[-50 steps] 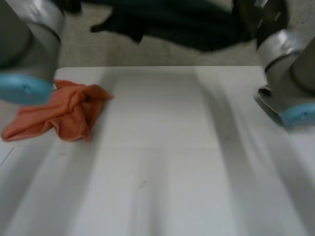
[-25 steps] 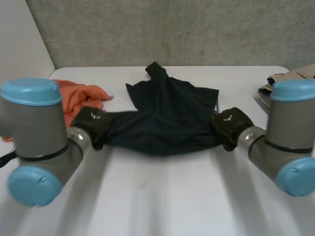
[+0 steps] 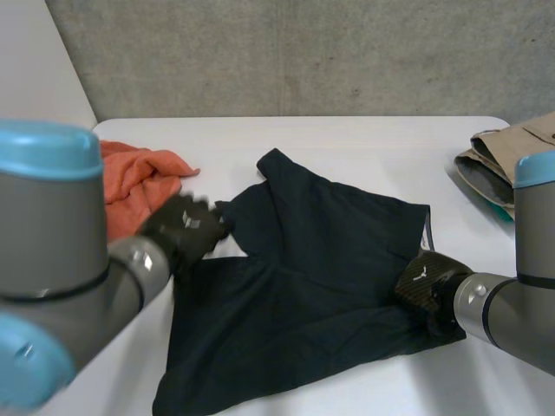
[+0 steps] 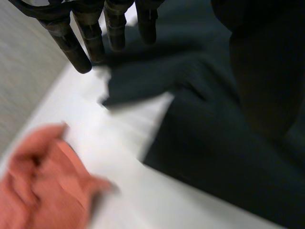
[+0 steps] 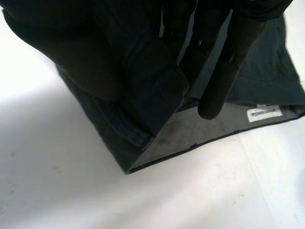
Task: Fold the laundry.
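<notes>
— Where do we see the dark fabric garment (image 3: 321,277)?
— It lies mostly flat in the middle of the white table (image 3: 347,139). We see it spread from the near left to the far right, with one pointed part reaching toward the far side.
— And the left hand (image 3: 184,227)?
— We find it at the garment's left edge. In its wrist view its fingers (image 4: 90,43) are straight and a little apart, with the tips just over a corner of the dark cloth and nothing pinched.
— The right hand (image 3: 425,284)?
— It is at the near right corner. We see its straight fingers (image 5: 228,62) on one side of a raised fold and its thumb on the other, pinching the cloth. Below them the edge lies turned over, showing a grey inside and a small white label (image 5: 263,113).
— What else do we see?
— A crumpled orange cloth (image 3: 139,178) lies at the far left, near the left hand and apart from the garment. A folded beige fabric pile (image 3: 512,147) sits at the table's right edge.
</notes>
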`<action>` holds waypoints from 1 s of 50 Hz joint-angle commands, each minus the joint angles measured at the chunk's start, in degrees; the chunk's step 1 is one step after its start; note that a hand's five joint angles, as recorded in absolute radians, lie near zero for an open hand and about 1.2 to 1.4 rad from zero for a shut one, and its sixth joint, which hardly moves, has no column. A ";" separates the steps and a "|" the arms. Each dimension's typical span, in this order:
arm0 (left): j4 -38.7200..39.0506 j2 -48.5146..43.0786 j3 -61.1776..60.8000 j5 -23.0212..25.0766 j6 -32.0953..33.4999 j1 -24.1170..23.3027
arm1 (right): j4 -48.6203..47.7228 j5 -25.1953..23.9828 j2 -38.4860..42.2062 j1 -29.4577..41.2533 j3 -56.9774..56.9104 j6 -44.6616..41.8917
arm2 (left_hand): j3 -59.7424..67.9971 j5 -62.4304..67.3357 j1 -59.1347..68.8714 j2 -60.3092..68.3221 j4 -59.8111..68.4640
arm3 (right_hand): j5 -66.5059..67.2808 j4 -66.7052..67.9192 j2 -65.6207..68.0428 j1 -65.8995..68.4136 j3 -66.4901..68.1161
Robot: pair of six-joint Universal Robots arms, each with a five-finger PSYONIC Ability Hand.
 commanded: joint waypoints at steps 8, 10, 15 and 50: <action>0.17 -31.09 35.18 11.38 6.38 5.34 | -7.14 0.12 0.65 -0.30 2.81 2.30 | 11.35 10.36 12.31 11.59 11.82 | 12.07 11.48 12.74 16.52 12.32; -2.14 -34.18 39.60 11.29 7.62 5.87 | -7.41 0.12 0.65 -0.39 2.98 2.30 | 11.85 10.86 12.82 12.09 12.32 | 12.07 11.48 12.74 16.52 12.32; -7.24 -42.27 50.14 11.90 11.22 6.58 | -8.72 0.12 0.65 -0.83 3.51 2.30 | 15.19 14.20 16.16 15.43 15.67 | 12.07 11.48 12.74 16.52 12.32; -9.61 -41.58 48.14 -18.32 14.84 2.63 | -10.40 0.03 -0.32 1.28 4.65 2.30 | 68.18 67.19 69.15 68.42 68.66 | 12.07 11.48 12.74 16.52 12.32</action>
